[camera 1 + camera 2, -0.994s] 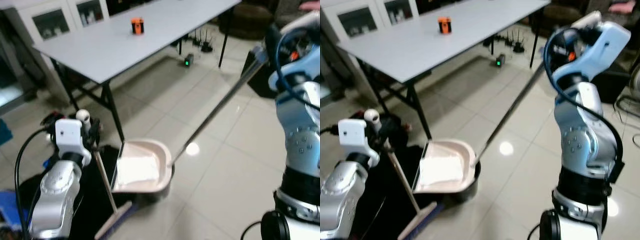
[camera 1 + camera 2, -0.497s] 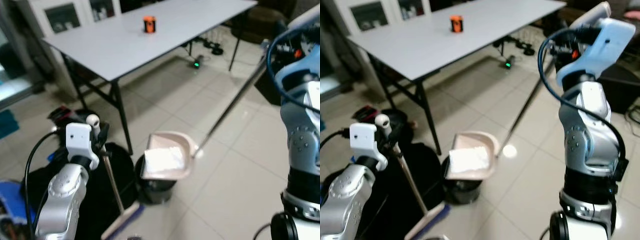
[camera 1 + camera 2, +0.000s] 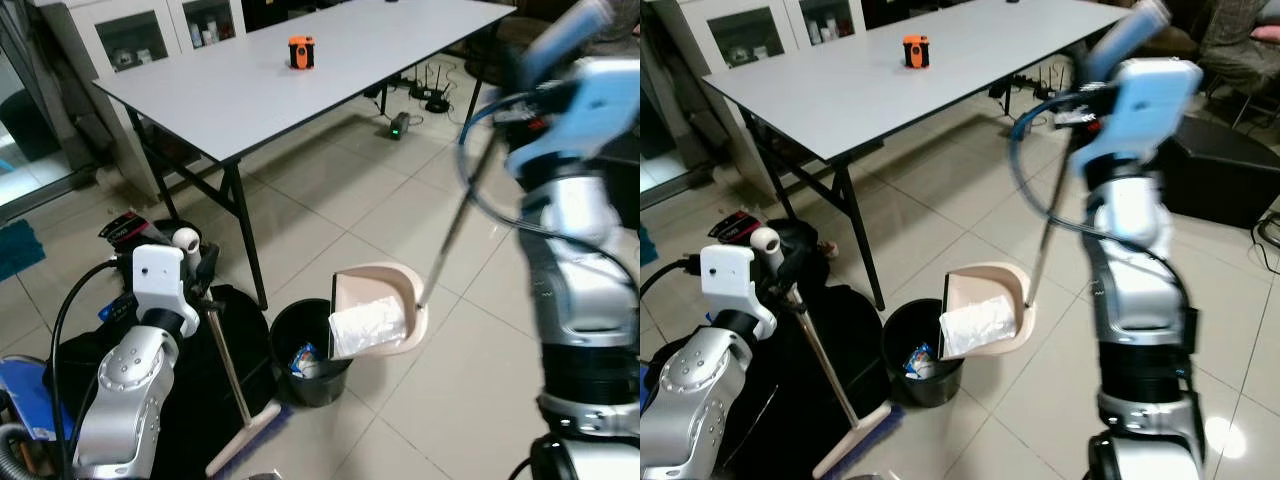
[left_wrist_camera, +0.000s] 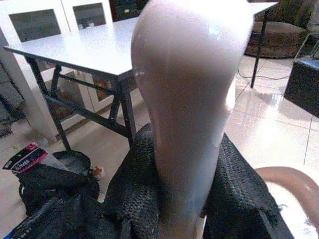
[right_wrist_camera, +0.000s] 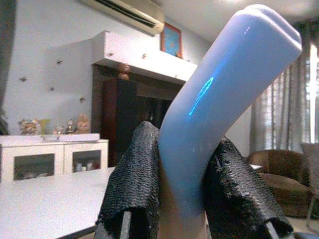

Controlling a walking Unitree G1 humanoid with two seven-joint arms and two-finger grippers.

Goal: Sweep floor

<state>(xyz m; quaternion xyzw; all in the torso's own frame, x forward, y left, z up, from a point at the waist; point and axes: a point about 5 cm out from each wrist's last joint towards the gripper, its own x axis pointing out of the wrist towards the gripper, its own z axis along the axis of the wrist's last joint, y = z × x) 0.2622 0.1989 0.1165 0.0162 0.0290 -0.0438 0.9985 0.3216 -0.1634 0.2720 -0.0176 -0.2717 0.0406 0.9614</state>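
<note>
A beige long-handled dustpan (image 3: 378,300) is held open side up, its mouth towards the bin, at the right rim of a black bin (image 3: 312,352). A crumpled white paper (image 3: 365,325) lies in the pan, near its lower lip. Its thin pole (image 3: 448,220) rises to a pale blue grip (image 5: 214,94), and my right gripper (image 5: 184,144) is shut on that grip, held high. My left gripper (image 3: 205,280) is shut on the broom handle (image 4: 184,94). The broom stick (image 3: 228,372) slants down to the broom head (image 3: 243,452) on the floor left of the bin.
A grey table (image 3: 260,85) with a small orange object (image 3: 301,52) stands behind the bin. A black bag (image 3: 185,390) lies by my left arm. Chargers and cables (image 3: 405,122) sit under the table. A black case (image 3: 1220,165) stands at the right.
The dustpan went from lying flat over the bin to being held open side up at its right rim. My right arm swung inward and brought the pole more upright. The camera view also shifted.
</note>
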